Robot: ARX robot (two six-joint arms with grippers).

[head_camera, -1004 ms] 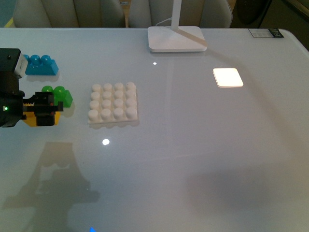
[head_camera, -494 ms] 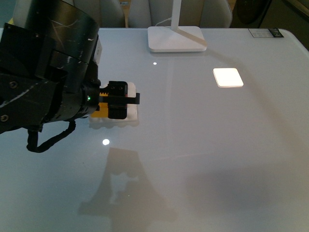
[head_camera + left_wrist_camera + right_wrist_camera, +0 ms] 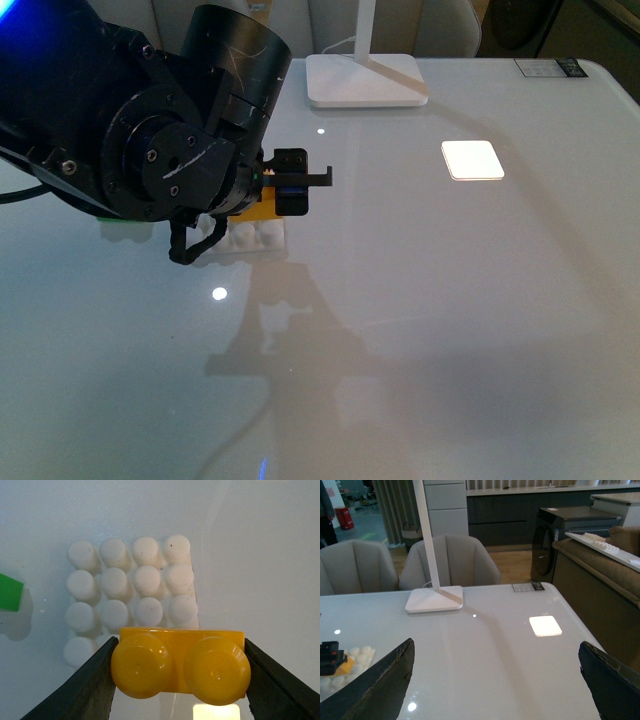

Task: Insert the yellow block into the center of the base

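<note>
Shifted farther along, the left end effector (image 3: 181,676) (clenched on the yellow block (image 3: 180,662)) hovers, the base (image 3: 131,587) beneath it.

We've got the table (image 3: 480,330) in front of us, and the lamp foot (image 3: 365,80) sits at the middle of its far edge. To the right of that, nearer the far right corner, lies the square patch (image 3: 472,160). Over on the left half we find the base (image 3: 255,238), well apart from both. Above it we see the block (image 3: 262,209), between the fingers of the left gripper (image 3: 178,675), over one edge row of studs; whether it touches them we can't tell. Just off the base's left side lies another brick (image 3: 10,595), not touching it. Behind the far edge stand two chairs (image 3: 449,562).
</note>
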